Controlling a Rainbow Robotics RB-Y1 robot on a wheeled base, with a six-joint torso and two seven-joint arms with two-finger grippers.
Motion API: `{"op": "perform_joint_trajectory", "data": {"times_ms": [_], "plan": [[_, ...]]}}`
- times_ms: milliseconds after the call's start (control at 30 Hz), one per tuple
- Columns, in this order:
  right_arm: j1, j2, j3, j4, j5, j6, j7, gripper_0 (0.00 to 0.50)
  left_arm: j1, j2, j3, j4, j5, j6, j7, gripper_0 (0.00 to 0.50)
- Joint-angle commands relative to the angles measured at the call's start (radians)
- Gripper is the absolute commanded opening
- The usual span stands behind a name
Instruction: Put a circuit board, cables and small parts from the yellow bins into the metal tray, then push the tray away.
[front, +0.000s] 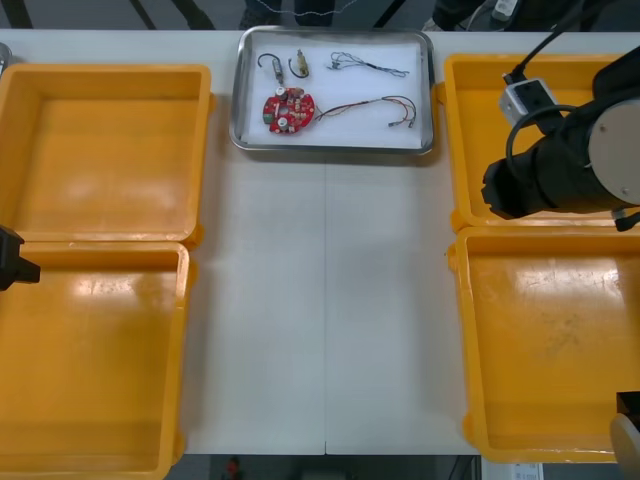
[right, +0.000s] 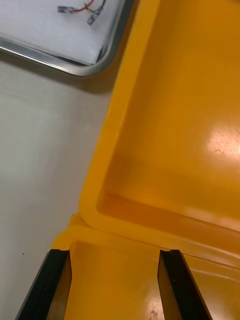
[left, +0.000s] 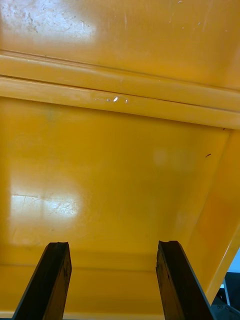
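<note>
With both grippers released, we find the tray (front: 333, 148) at the far middle of the table (front: 325, 300), between the two far bins. It already carries the board (front: 289, 110), a red and yellow cable (front: 372, 104), a thin cable (front: 372, 68) and small metal parts (front: 284, 66). Our right gripper (right: 116, 255) moves over the seam where the right far bin (right: 190, 125) meets the right near bin (right: 115, 295), fingers apart with nothing between them. Our left gripper (left: 112, 245) is likewise spread and empty over the bare floor of a left bin (left: 110, 170). All four bins look bare, so we judge the loading done, and the push too, since the tray sits near the table's far edge. Were another push needed, we would bring the right gripper, the nearer one, low against the middle of the tray's near rim. Then we would drive straight, so the tray neither spins nor lets the fingers ride over onto the cables. From the front view we get the whole layout: the tray's load and all the bins. The right wrist view adds what matters for clearance: the tray's near right corner just beside the bin wall, with the cable's plug ends lying inside that corner. Each wrist view also gives its gripper's finger spread.
</note>
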Motion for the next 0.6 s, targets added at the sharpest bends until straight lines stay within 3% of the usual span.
{"op": "perform_joint_trajectory", "data": {"times_ms": [33, 167, 600], "plan": [[0.049, -0.063, -0.106, -0.039, -0.068, 0.003, -0.020, 0.500, 0.014, 0.044, 0.032, -0.028, 0.008, 0.006, -0.063, 0.500], [0.086, -0.089, -0.159, -0.039, -0.108, 0.003, -0.021, 0.500, 0.014, 0.044, 0.032, -0.028, 0.008, 0.006, -0.063, 0.500], [0.207, -0.136, -0.248, -0.040, -0.129, 0.003, -0.023, 0.500, 0.014, 0.044, 0.032, -0.028, 0.008, 0.006, -0.063, 0.500]]}}
